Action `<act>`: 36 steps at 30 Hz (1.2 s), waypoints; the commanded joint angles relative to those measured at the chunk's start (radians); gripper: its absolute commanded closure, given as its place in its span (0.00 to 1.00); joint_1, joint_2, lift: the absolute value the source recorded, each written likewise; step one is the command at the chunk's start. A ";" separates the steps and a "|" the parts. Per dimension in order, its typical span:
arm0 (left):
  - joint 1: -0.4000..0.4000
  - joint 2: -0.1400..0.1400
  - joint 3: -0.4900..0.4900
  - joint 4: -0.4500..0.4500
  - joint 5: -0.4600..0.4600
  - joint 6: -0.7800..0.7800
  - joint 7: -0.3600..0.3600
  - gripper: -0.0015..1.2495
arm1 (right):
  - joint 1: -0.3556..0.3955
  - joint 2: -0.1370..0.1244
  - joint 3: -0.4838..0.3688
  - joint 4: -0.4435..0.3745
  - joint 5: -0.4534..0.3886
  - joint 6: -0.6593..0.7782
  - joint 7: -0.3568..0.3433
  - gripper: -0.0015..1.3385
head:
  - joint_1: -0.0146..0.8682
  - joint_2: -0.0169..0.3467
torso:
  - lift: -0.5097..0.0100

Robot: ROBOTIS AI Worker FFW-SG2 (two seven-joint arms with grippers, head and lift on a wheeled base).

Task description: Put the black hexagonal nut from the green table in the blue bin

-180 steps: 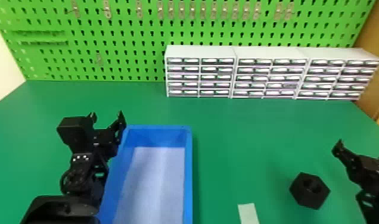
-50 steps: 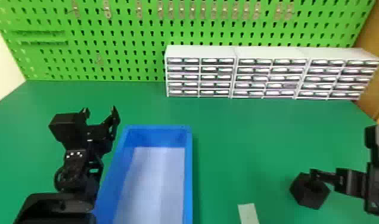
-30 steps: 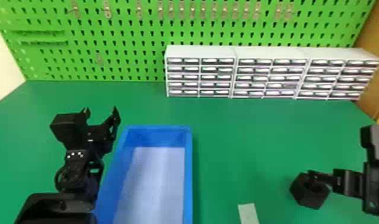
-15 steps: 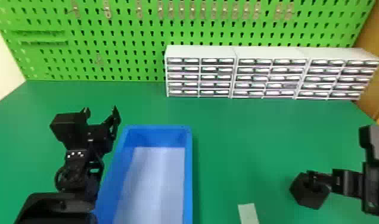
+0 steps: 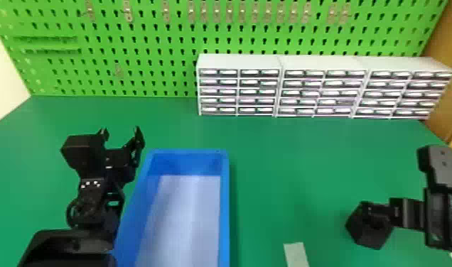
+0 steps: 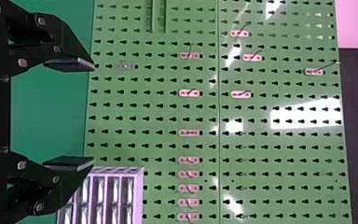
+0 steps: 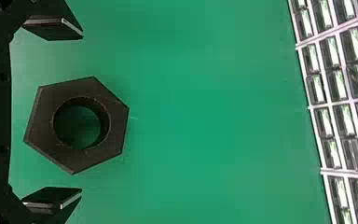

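Observation:
My right gripper (image 5: 381,209) is over the black hexagonal nut (image 5: 369,234) on the green table (image 5: 289,170), at the right of the head view, hiding part of it. In the right wrist view the nut (image 7: 116,126) lies between the spread fingers of my right gripper (image 7: 81,114), with a gap on either side. The blue bin (image 5: 224,213) stands left of the nut, its pale floor bare where seen. Parked at the bin's left side is my left gripper (image 5: 122,133), open and holding nothing; in its wrist view the left gripper (image 6: 93,114) faces the pegboard.
White drawer cabinets (image 5: 321,64) line the table's back right, before a green pegboard (image 5: 157,35) with metal hooks. A pale flat strip (image 5: 295,254) lies on the table between bin and nut, near the front edge of view.
Since the oldest frame, my right gripper has come in over the nut from behind and to its right, and lately it has barely moved. My left arm has shifted slightly left. The nut keeps its place.

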 commanded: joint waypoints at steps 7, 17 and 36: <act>-0.003 0.000 0.000 0.000 -0.001 0.000 0.000 0.42 | -0.040 -0.010 0.047 0.055 -0.010 0.002 0.000 0.09 | 0.76 0.20 | 0.80; -0.006 0.000 -0.001 0.002 -0.001 0.000 0.000 0.42 | -0.081 -0.028 0.082 0.118 -0.011 0.002 0.000 0.09 | 0.76 0.20 | 0.80; -0.008 0.000 -0.003 0.005 -0.003 0.000 0.000 0.42 | -0.136 -0.053 0.143 0.241 -0.010 0.002 0.000 0.09 | 0.76 0.20 | 0.80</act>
